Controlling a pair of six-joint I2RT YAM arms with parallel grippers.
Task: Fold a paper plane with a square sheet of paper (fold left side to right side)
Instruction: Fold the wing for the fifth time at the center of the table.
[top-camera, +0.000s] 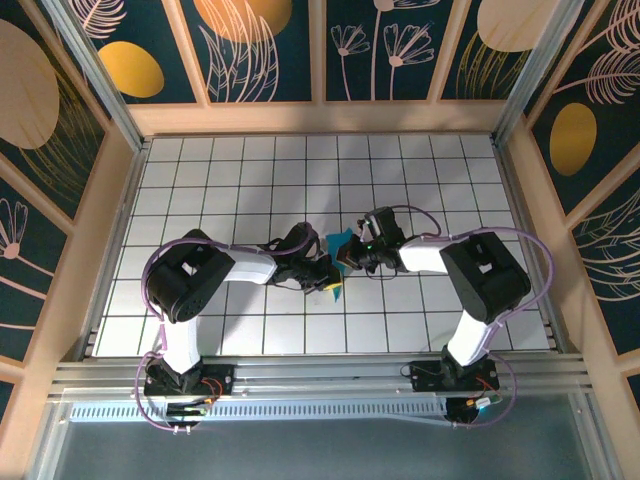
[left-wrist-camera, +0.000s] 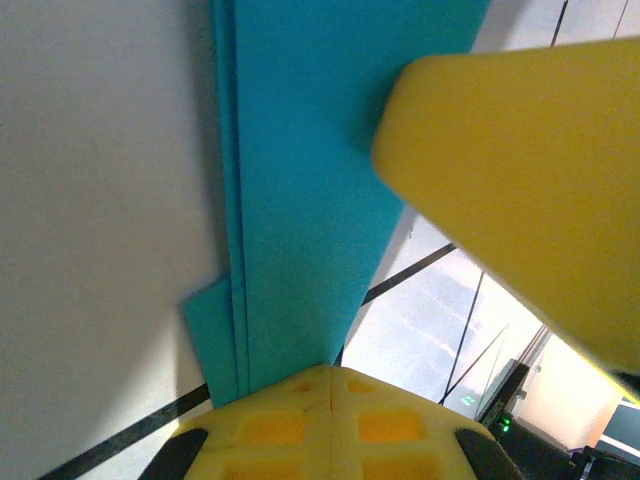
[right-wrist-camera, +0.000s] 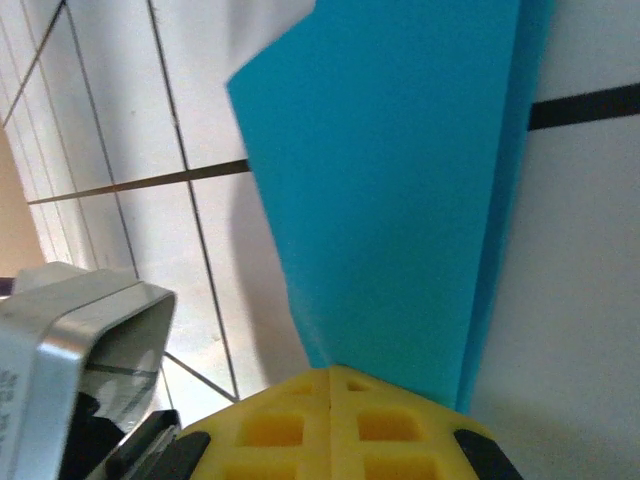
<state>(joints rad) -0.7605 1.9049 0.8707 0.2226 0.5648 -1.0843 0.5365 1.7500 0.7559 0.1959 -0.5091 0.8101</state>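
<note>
Where layers stack, cyan paper plane (left-wrist-camera: 300, 200), creased

Bright even light, blurred close-ups.

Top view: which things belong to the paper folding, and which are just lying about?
Job: folded blue paper; left gripper and right gripper, both pinching it.
Just there: tiled table; patterned walls.

Lab test cell, gridded table (top-camera: 200, 170) (floral walls (top-camera: 380, 45))
</note>
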